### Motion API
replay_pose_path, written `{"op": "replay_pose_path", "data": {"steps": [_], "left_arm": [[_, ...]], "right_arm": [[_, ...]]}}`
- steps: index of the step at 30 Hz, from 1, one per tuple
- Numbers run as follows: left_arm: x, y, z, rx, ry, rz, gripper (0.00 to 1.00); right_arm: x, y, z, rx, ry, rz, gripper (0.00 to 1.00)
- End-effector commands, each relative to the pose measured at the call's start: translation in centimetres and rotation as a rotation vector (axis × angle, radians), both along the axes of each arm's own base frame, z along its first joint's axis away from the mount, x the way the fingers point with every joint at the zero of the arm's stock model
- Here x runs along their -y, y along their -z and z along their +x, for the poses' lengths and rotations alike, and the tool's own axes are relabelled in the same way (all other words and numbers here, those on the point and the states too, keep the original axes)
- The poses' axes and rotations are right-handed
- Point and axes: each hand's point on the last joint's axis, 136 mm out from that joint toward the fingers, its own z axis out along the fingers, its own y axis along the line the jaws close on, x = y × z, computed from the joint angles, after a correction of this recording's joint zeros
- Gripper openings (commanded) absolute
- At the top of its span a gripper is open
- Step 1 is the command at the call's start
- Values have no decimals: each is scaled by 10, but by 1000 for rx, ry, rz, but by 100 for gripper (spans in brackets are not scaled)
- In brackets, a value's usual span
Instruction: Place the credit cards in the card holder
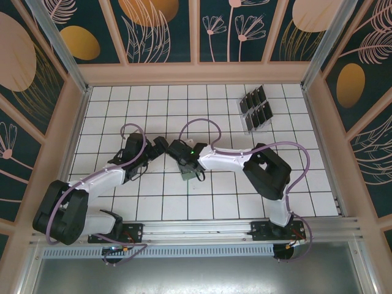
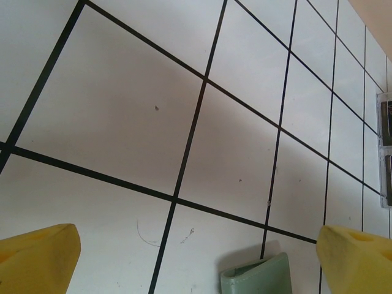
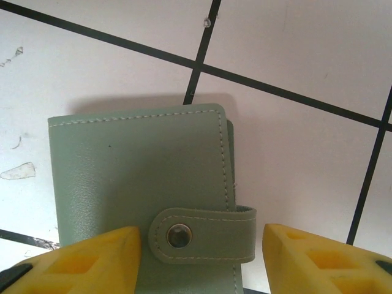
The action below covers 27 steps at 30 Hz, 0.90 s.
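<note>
In the top view the left arm reaches in from 7 o'clock, and the left gripper hangs over the tiled table just left of centre. Its wrist camera shows the two yellow fingers spread wide, released, with bare tiles between them. From this camera a corner of the card holder peeks in at 6 o'clock.

Just beside it, at about 4 o'clock from the left gripper, the sage-green card holder lies flat on the table near its centre, folded closed. The right gripper sits directly above it. In the right wrist view the holder lies under the camera with its snap tab fastened across the edge. The right gripper is parted and straddles that tab. One yellow finger overlaps the holder's lower corner, though I cannot tell if it touches. The other stands clear of the tab, so nothing is clamped.

Well apart, at 1 o'clock from the holder, the dark credit cards stand in a clear plastic rack
</note>
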Motion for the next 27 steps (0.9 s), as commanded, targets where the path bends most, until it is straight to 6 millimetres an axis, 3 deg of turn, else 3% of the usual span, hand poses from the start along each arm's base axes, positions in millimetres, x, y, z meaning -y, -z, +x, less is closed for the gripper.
{"op": "replay_pose_path", "data": {"steps": [1, 14, 27], "left_arm": [[0, 2, 0, 10, 17, 1, 99], [2, -5, 0, 27, 34, -3, 98], [9, -13, 2, 38, 82, -1, 99]], "right_arm": [[9, 4, 2, 14, 8, -62, 53], [26, 12, 11, 1, 78, -18, 35], [46, 8, 20, -23, 133, 74, 0]]}}
